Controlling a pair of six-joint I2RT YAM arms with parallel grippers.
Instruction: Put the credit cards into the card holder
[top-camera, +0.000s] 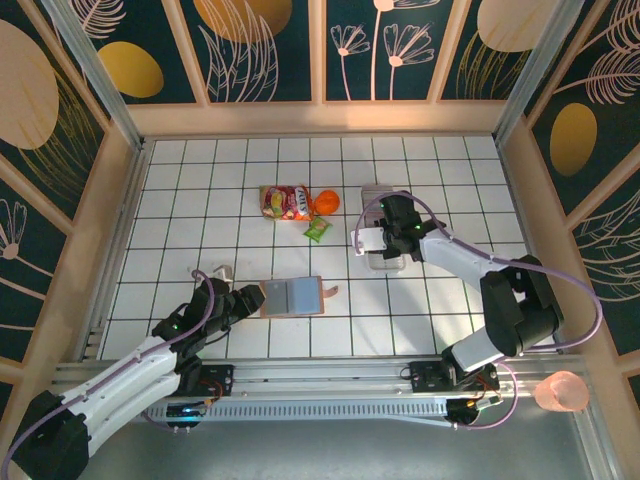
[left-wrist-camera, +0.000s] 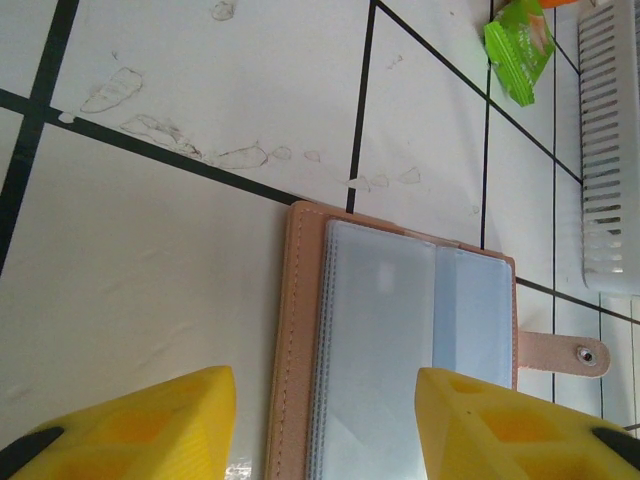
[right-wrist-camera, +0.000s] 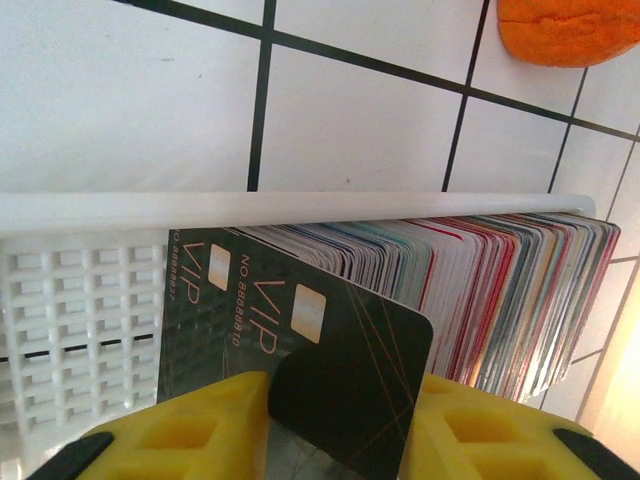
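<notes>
Yellow plastic fingers (right-wrist-camera: 180, 435) of the right claw (right-wrist-camera: 342, 395) stand a card's width apart and are closing around a black card (right-wrist-camera: 350, 340), not yet pinching it. Its lower end is hidden between them, so the gap around it is hard to make out. The black card sits tilted in front of the cards (right-wrist-camera: 500, 290), which stand packed on edge in a white tray (right-wrist-camera: 300, 208). The claw hides the lower part of the row. Beyond the tray rim lies an orange lump (right-wrist-camera: 565, 30), cut off by the top edge.

The left claw (left-wrist-camera: 325, 385) is spread wide and grips nothing, low over the table (left-wrist-camera: 150, 250). Just beyond its tips lies the holder (left-wrist-camera: 300, 330), open flat with grey pockets up and its snap tab (left-wrist-camera: 565, 352) sticking out sideways. Its near end is cut off. From above, the holder lies close to the left claw and well apart from the tray. A green packet (left-wrist-camera: 520, 45) lies farther out, near the tray
</notes>
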